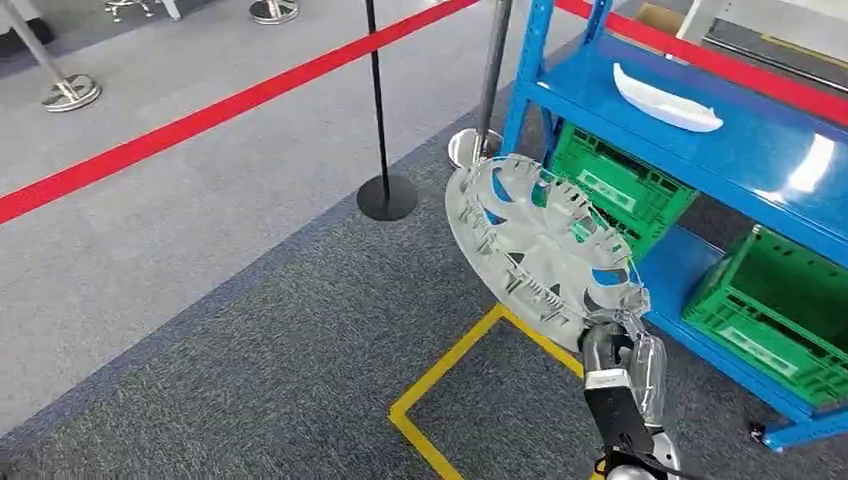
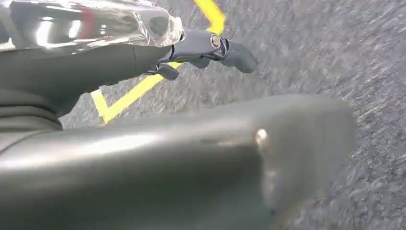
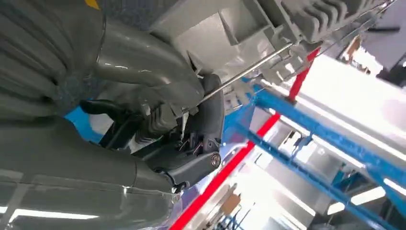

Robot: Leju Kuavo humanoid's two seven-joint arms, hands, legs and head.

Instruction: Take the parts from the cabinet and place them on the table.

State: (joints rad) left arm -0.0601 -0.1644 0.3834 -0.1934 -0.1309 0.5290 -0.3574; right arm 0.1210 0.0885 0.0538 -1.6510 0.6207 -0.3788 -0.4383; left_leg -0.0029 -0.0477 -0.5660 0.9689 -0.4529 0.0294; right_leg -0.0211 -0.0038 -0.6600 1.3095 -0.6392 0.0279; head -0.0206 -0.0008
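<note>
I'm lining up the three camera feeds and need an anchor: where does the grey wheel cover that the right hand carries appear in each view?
Head view: the wheel cover is right of centre, tilted, held at its lower rim by the right hand.
Left wrist view: not in it; grey carpet and yellow floor tape.
Right wrist view: its ribbed underside runs along the upper edge, above the hand's fingers.
Shared landmark: the blue shelf rack.

Demo/test hall w/ workshop storage: blue steel rack [image 1: 700, 130], green crates [image 1: 620, 185], red barrier belt [image 1: 230, 105], floor tape [image 1: 445, 375].
</note>
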